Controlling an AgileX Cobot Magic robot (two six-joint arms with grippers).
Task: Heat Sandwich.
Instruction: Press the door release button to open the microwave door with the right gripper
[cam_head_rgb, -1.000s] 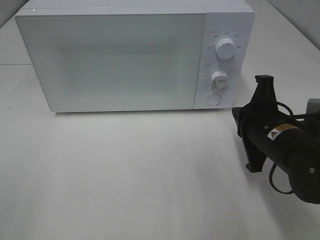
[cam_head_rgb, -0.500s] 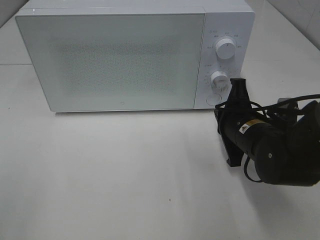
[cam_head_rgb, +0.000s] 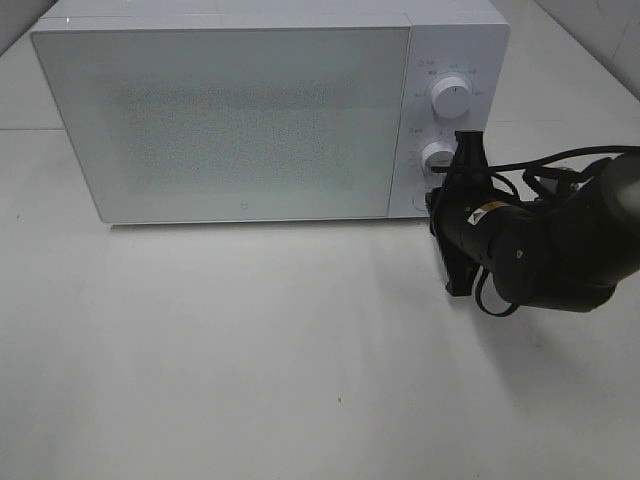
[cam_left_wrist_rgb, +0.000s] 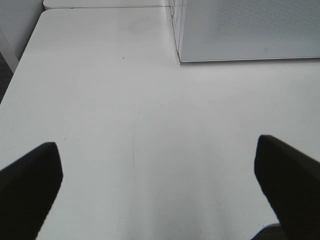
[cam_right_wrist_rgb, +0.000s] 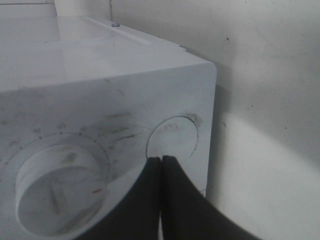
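The white microwave (cam_head_rgb: 230, 120) stands at the back of the table with its door closed. The sandwich is out of view. My right gripper (cam_right_wrist_rgb: 161, 159) is shut, and its joined tips rest at the lower edge of the round button (cam_right_wrist_rgb: 172, 137) on the control panel, beside the lower knob (cam_right_wrist_rgb: 60, 187). From above, the black right arm (cam_head_rgb: 520, 250) covers that button, just under the lower knob (cam_head_rgb: 438, 155). My left gripper (cam_left_wrist_rgb: 159, 185) is open over bare table, with nothing between its fingers (cam_left_wrist_rgb: 30, 185), and the microwave's corner (cam_left_wrist_rgb: 250, 30) is ahead of it.
The upper knob (cam_head_rgb: 452, 97) sits above the lower one on the panel. White table top (cam_head_rgb: 250, 350) stretches in front of the microwave. A tiled wall (cam_head_rgb: 610, 40) rises at the back right. The table's left edge (cam_left_wrist_rgb: 20, 65) shows in the left wrist view.
The right arm has swung left and in toward the microwave's control panel, bringing its shut tips up to the round button. The door has stayed closed and the left gripper still.
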